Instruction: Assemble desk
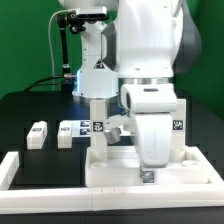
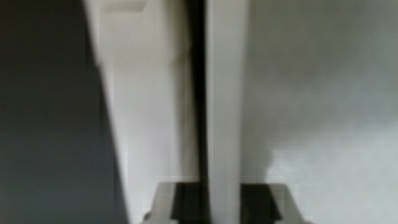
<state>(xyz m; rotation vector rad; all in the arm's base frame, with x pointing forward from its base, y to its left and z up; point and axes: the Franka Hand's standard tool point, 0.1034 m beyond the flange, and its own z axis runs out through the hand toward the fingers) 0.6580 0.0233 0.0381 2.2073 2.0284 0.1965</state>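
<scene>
Two loose leg posts (image 1: pixel 38 133) lie well away from the gripper (image 2: pixel 205 200), in reserve. An upright leg (image 1: pixel 98 120) stands just beside it. Fingers pinched together (on the panel's edge, I'd guess), it hangs low over the desk panel (image 1: pixel 200 170), probably to nudge it.

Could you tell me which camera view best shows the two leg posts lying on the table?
The exterior view: one leg post and a second leg post lie in full sight, tags visible, on the exterior view's left. The wrist view shows only blurred white surfaces close up; neither post is recognisable.
</scene>
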